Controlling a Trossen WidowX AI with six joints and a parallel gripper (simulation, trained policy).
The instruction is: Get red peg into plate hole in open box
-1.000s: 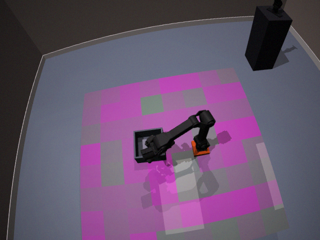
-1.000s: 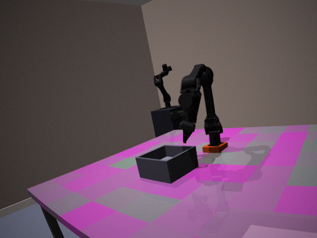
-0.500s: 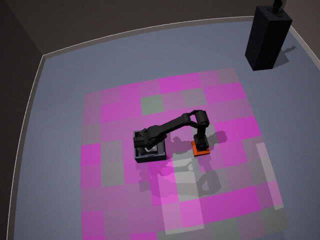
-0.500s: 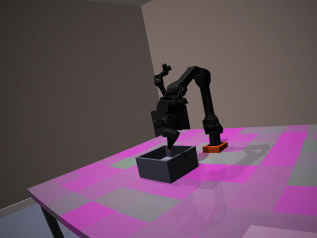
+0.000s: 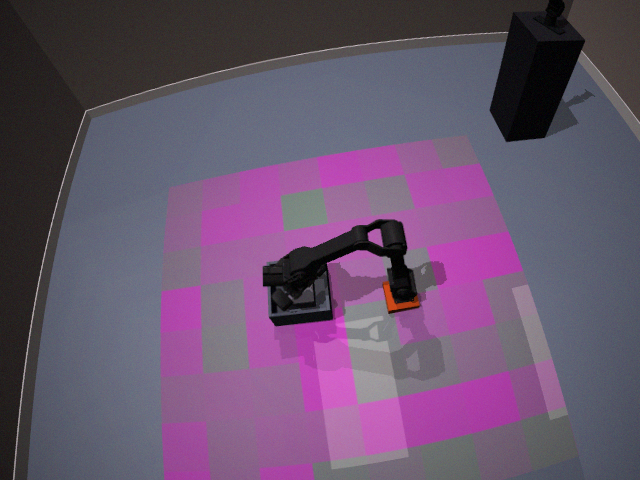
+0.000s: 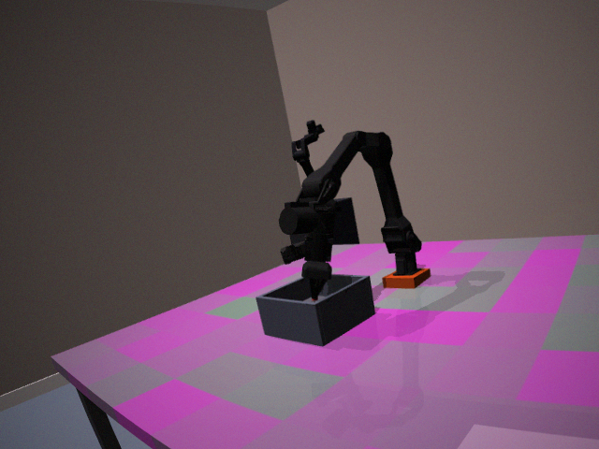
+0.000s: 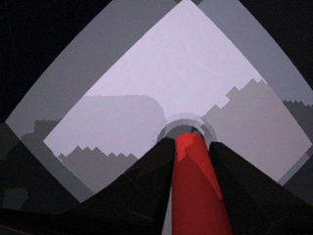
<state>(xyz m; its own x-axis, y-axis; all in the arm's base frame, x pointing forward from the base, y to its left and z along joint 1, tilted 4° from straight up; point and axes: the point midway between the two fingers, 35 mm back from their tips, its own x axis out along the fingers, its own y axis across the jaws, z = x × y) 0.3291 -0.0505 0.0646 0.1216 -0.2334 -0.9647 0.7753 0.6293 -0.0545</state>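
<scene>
Gripper (image 6: 314, 292) (image 7: 190, 151) first: fingers nearly together, open only by the width of the peg, and I have the red peg (image 6: 314, 299) (image 7: 196, 188) clamped between them. In my wrist view the peg runs up from the bottom edge, a black finger on either side, its far end lying over the dark round hole (image 7: 185, 128) with a paler ring around it. Can't tell from here whether the tip has entered the hole or only hangs above it.

The hole is in the pale plate (image 7: 147, 73), which sits on the bottom of the box. Shadows with jagged edges fall across the plate.

The open box (image 5: 303, 316) (image 6: 290, 316) is dark grey-blue. Exterior view: fingertips point down inside it, with a bit of red showing just by the near corner of the rim — most of the peg is hidden there. From the top, my arm covers much of the box and all of the peg.

Going out: the black arm (image 5: 338, 246) (image 6: 387, 188) arches from the box back to its orange base plate (image 5: 402, 308) (image 6: 399, 282), which is well apart from the box on the pink and grey checkered table top (image 5: 232, 397) (image 6: 193, 400). Farther off, beyond the table — a tall black pedestal (image 5: 535, 77) (image 6: 349, 222) with another black arm on it.
</scene>
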